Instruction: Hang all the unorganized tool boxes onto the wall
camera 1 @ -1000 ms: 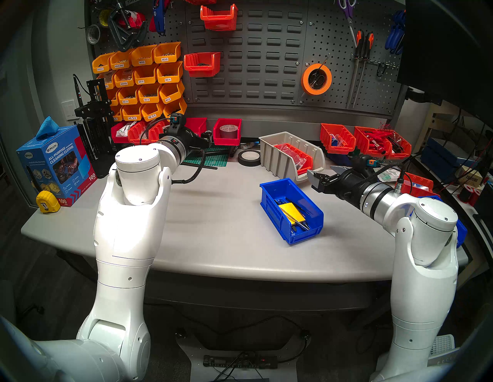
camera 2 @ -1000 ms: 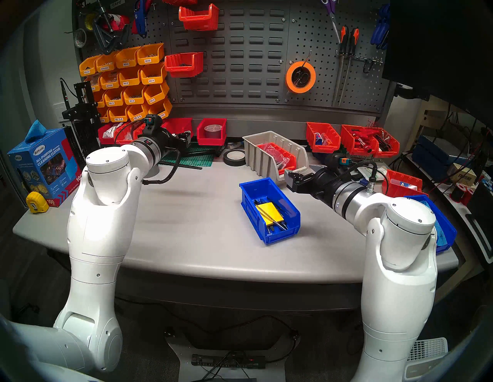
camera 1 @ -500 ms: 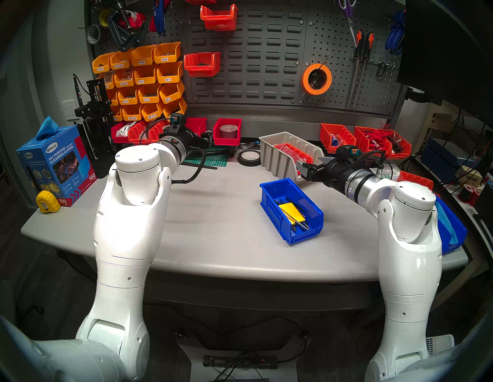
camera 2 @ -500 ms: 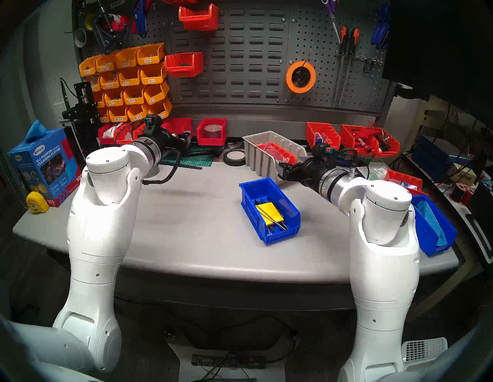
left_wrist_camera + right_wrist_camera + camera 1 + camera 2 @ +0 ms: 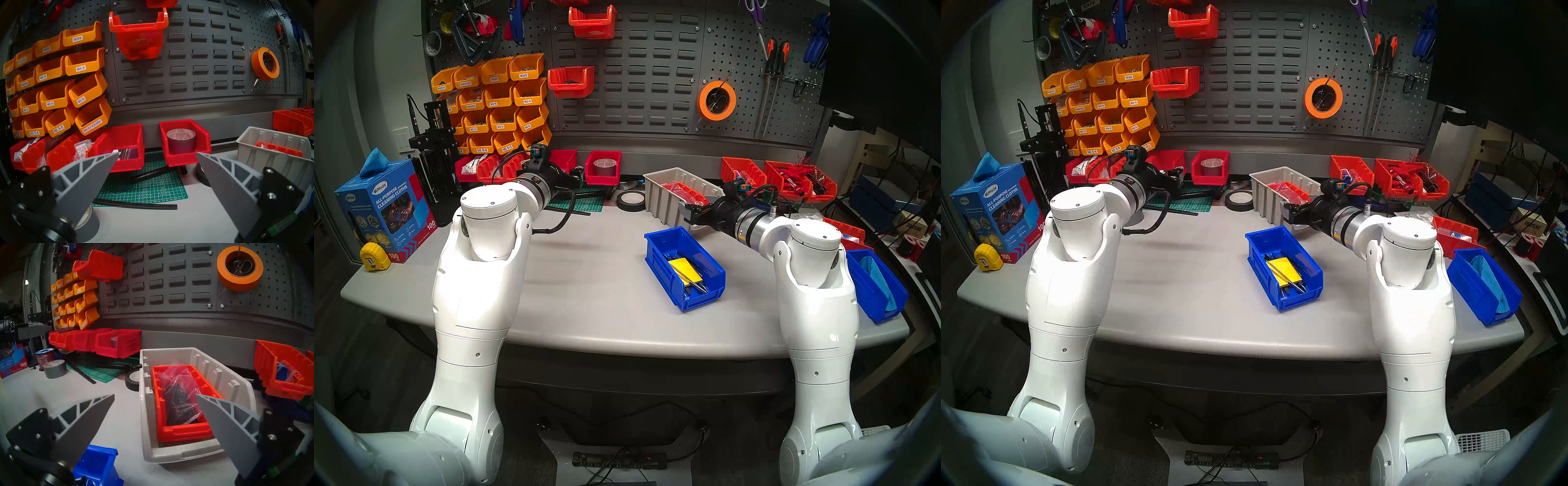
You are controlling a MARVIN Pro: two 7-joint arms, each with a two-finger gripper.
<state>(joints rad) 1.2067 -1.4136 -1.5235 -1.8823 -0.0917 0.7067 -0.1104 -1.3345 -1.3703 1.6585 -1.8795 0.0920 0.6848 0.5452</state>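
In the head view the right gripper (image 5: pixel 687 213), two grey ribbed fingers on a black wrist, sits right of centre with its jaws spread apart and nothing between them, poised at the open front of the large beige-grey ribbed plastic bin (image 5: pixel 667 197) that stands on the grey tabletop (image 5: pixel 585 271). The right wrist view shows that bin (image 5: pixel 237 389) filling the middle of the frame with a smaller red plastic bin (image 5: pixel 183 431) nested inside it, a clear bag of dark parts lying in the red one; one grey finger (image 5: pixel 229 429) overlaps the bin's front right corner in the picture, though contact cannot be judged. Just below the gripper, in the centre right of the head view, the blue open-front plastic bin (image 5: pixel 685 268) with a yellow pad (image 5: pixel 685 269) rests on the table, apart from the fingers. The left gripper (image 5: pixel 157 157) hovers in the middle left of the head view, its jaws likewise wide and empty, facing the red bin holding a roll of grey tape (image 5: pixel 185 144) at the foot of the dark grey louvred metal wall panel (image 5: pixel 636 85). Two red bins (image 5: pixel 572 81) already hang in the upper centre of that panel.
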